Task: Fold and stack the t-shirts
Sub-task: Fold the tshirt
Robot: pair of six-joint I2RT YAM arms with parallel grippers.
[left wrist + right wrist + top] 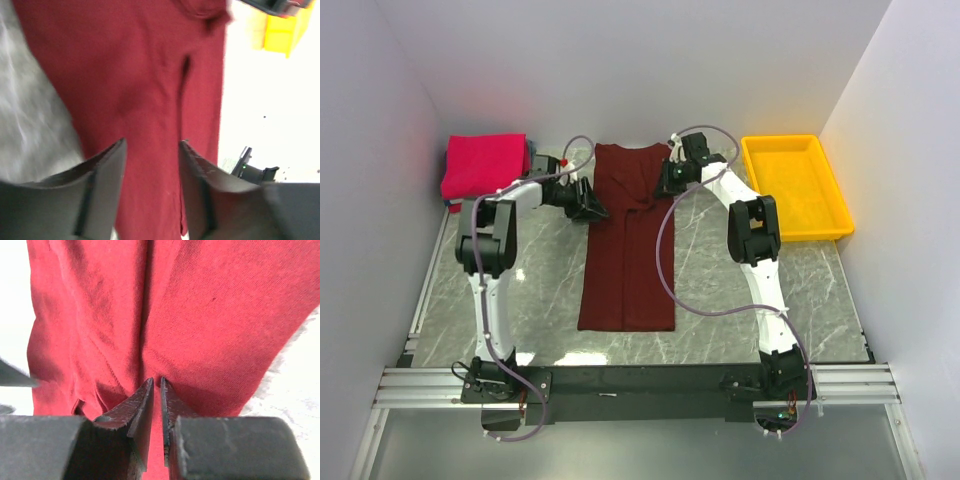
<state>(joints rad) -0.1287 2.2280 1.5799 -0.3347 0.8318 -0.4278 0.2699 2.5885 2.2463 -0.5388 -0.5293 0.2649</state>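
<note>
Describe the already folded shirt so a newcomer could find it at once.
Start at the grey marble-patterned table and go to its far left corner. There lies a bright pinkish-red cloth t-shirt, folded into a compact block. Unlike it, the dark maroon t-shirt lies mid-table as a long narrow strip.

The spread t-shirt (625, 240) lies centrally, the folded t-shirt (483, 165) far left, the tray (798, 190) far right.

Looks down past two dark fingers (107, 170), parted at the bottom edge, onto a dark maroon t-shirt (135, 75) filling the middle. Shows maroon cloth through the gap between them, a dark crease higher up, grey marbled surface (30, 115) at the left, and a blurred yellow tray (282, 32) in the top right corner.
</note>
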